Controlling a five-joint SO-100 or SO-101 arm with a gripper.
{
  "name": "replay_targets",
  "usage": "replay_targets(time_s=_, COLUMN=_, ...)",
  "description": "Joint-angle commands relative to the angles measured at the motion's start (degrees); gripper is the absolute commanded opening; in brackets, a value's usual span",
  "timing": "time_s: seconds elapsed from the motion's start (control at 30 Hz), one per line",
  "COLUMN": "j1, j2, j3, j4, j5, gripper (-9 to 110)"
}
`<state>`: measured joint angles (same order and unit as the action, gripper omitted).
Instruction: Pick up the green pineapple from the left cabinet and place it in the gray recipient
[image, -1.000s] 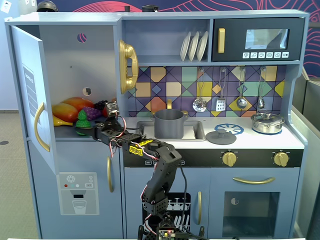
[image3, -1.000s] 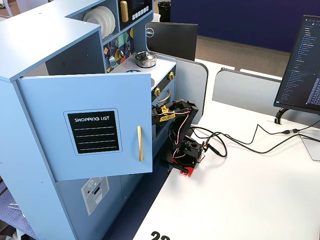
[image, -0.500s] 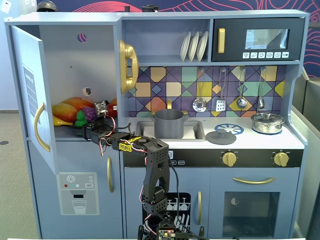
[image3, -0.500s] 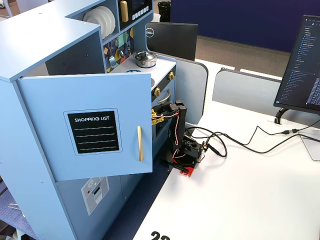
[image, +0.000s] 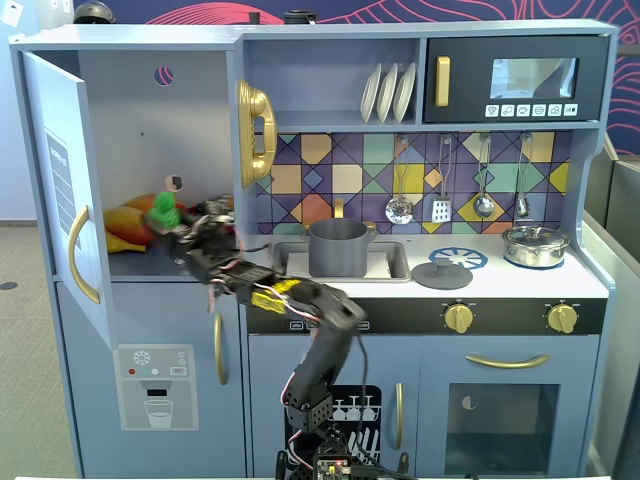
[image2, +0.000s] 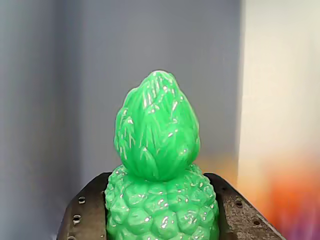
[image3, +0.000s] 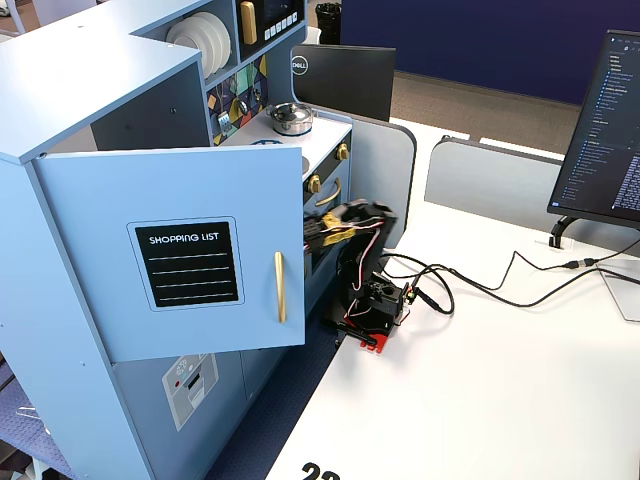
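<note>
The green pineapple (image: 162, 210) is inside the left cabinet (image: 140, 120), above its shelf, with its leafy top up. My gripper (image: 176, 232) reaches into the cabinet from the right and is shut on it. In the wrist view the pineapple (image2: 159, 145) fills the middle, and the two dark jaws of my gripper (image2: 161, 212) press on both sides of its bumpy body. The cabinet door (image: 60, 180) stands open to the left; it hides the cabinet's inside in a fixed view (image3: 180, 250). The gray recipient (image: 338, 247) stands in the sink, right of the cabinet.
Yellow, orange and red toy foods (image: 125, 228) lie on the cabinet shelf behind the pineapple. A gold phone (image: 255, 130) hangs on the cabinet's right wall. A dark lid (image: 442, 273) and a small silver pot (image: 535, 245) sit on the counter. The arm's base (image3: 375, 305) stands on a white table.
</note>
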<state>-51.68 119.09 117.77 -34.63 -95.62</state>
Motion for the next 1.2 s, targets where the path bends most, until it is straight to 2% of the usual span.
replay_targets(time_s=0.0, j1=4.13, j2=16.96, j3=6.06, j4=-4.83, j5=-2.37, gripper=0)
replay_targets(time_s=0.23, j1=17.93, j2=31.90, j3=8.88, j4=-0.70, j5=-4.83, gripper=0)
replay_targets(time_s=0.43, j1=35.42, j2=34.19, j3=5.10, j4=9.32, j5=0.62, gripper=0)
replay_targets(time_s=0.6, j1=47.99, j2=27.86, j3=-2.20, j4=23.03, j5=5.19, gripper=0)
replay_targets(time_s=0.8, j1=54.67, j2=15.03, j3=-17.75, j4=46.58, j5=7.47, gripper=0)
replay_targets(time_s=1.0, j1=55.02, j2=3.43, j3=-25.31, j4=52.56, j5=4.39, gripper=0)
replay_targets(time_s=1.07, j1=55.55, j2=0.70, j3=-26.54, j4=52.73, j5=4.48, gripper=8)
replay_targets(time_s=1.13, j1=56.07, j2=-0.79, j3=-27.60, j4=52.29, j5=8.09, gripper=26)
replay_targets(time_s=1.17, j1=56.07, j2=-1.05, j3=-27.95, j4=52.12, j5=8.70, gripper=31)
